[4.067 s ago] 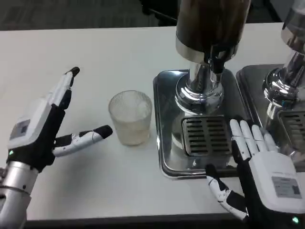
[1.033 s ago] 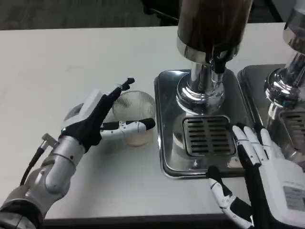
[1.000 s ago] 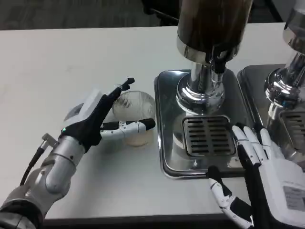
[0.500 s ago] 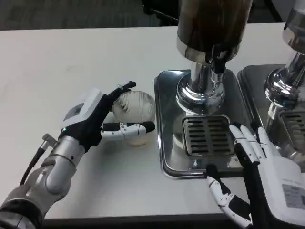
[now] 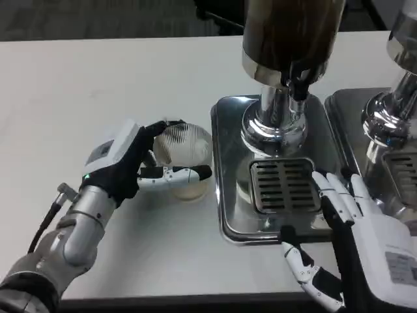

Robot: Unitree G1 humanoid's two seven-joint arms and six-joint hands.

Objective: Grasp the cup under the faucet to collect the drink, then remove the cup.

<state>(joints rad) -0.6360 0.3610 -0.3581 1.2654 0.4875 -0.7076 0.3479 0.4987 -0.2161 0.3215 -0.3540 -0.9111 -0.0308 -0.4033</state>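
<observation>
White table (image 5: 98, 65), left robot hand (image 5: 124, 166) clasping ribbed cup (image 5: 186, 153), right robot hand (image 5: 365, 235) spread.

The cup (image 5: 183, 158) stands on the table (image 5: 98, 72), left of the tray (image 5: 228, 195). My left hand (image 5: 133, 166) is around it; my right hand (image 5: 365, 244) lies at the tray's front right.

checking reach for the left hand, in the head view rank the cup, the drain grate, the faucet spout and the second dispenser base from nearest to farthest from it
From the left hand:
1. Cup, right at its fingers, on the table left of the tray.
2. Drain grate, on the near tray.
3. Faucet spout, above and behind the grate.
4. Second dispenser base, at the far right edge.
</observation>
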